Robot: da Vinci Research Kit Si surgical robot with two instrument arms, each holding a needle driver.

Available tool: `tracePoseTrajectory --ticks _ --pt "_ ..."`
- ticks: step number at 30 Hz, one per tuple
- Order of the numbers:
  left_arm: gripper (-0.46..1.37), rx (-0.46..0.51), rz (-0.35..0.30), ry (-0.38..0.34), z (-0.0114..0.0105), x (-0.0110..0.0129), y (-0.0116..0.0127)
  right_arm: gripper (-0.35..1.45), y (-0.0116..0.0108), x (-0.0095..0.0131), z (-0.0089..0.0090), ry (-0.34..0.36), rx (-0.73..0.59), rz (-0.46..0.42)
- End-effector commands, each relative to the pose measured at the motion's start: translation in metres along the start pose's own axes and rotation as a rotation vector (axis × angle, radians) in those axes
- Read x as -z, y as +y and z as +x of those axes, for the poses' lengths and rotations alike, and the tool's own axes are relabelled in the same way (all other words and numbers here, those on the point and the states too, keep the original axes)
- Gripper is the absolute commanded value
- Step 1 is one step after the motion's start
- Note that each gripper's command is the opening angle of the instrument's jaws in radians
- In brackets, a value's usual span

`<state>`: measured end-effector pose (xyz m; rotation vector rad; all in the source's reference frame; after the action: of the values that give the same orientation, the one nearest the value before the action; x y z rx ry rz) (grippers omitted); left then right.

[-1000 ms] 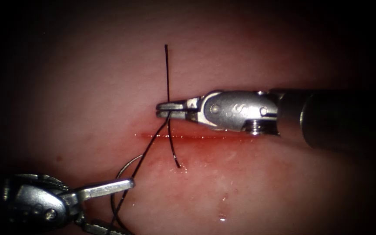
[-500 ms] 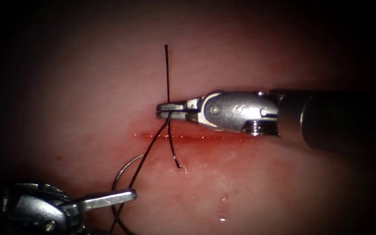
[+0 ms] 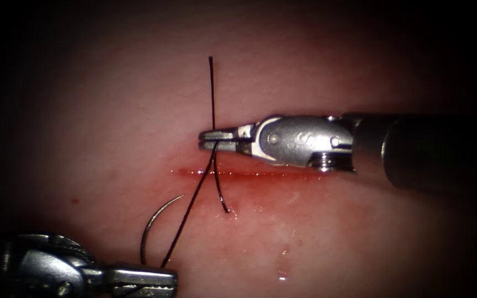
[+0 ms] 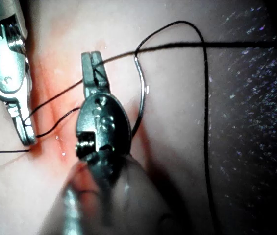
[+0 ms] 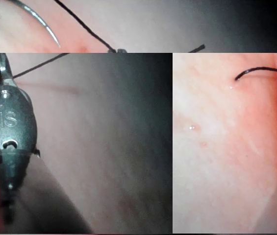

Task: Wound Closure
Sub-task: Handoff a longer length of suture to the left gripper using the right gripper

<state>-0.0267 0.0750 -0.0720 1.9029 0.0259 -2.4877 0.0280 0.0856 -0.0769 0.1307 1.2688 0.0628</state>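
Tissue (image 3: 316,232) bears curved needle (image 3: 153,223); both tools clench dark thread (image 3: 190,205).

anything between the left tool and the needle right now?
Nothing visible. The needle lies free on the tissue, below the cut and just above the left tool, whose jaws are shut on the thread. That strand runs up beside the needle to the right tool, also shut on thread.
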Motion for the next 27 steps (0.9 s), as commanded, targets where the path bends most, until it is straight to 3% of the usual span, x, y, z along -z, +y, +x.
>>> tracePoseTrajectory --ticks 1,19,27 --pt "-0.35 -0.007 -0.012 -0.005 0.0001 0.0002 -0.0002 -0.35 0.0 0.0001 0.0 0.001 0.0 0.001" --pt "-0.35 -0.041 0.026 -0.033 -0.0005 0.0018 -0.0014 -0.35 -0.0011 0.0007 0.0004 0.005 -0.014 0.021" --pt "-0.35 -0.048 0.074 -0.024 -0.0003 0.0022 -0.0026 -0.35 -0.0032 0.0033 0.0018 0.001 -0.034 0.036"
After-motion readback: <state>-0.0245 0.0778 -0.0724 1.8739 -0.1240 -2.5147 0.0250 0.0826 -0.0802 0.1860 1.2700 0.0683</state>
